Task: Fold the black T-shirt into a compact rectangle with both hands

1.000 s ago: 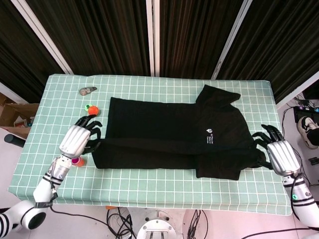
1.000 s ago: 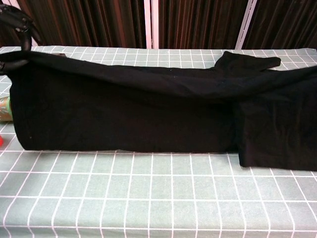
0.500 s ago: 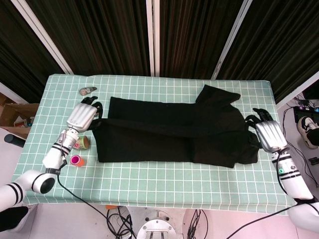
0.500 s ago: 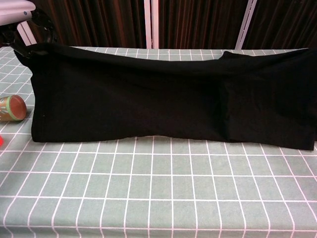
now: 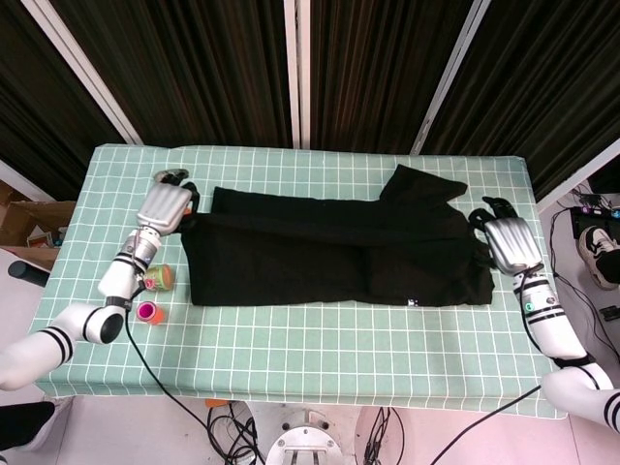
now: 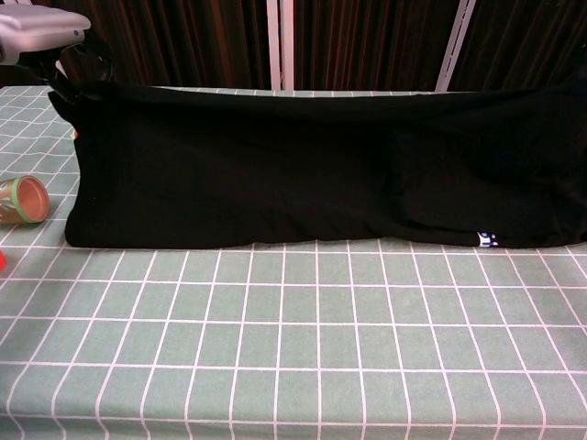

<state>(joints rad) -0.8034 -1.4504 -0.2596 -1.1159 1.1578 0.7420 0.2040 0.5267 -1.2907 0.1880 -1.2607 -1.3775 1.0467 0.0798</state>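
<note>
The black T-shirt (image 5: 329,257) lies lengthwise across the green checked table (image 5: 310,339), doubled over itself, with one sleeve (image 5: 423,184) sticking out at the far side. My left hand (image 5: 165,205) grips the raised fold's left end, and in the chest view that hand (image 6: 41,37) sits at the top left, above the cloth (image 6: 312,165). At the right end, my right hand (image 5: 511,244) holds the raised edge. A small white label (image 6: 485,240) shows on the near hem.
A small can (image 5: 158,278) lies on its side left of the shirt, also in the chest view (image 6: 20,199). A pink item (image 5: 146,312) sits nearer the front. A cardboard box (image 5: 24,223) stands off the table's left edge. Dark curtains hang behind.
Both hands have carried the shirt's lifted edge toward the far side, laying the cloth over itself. The chest logo is now hidden and a white label shows at the near hem.
</note>
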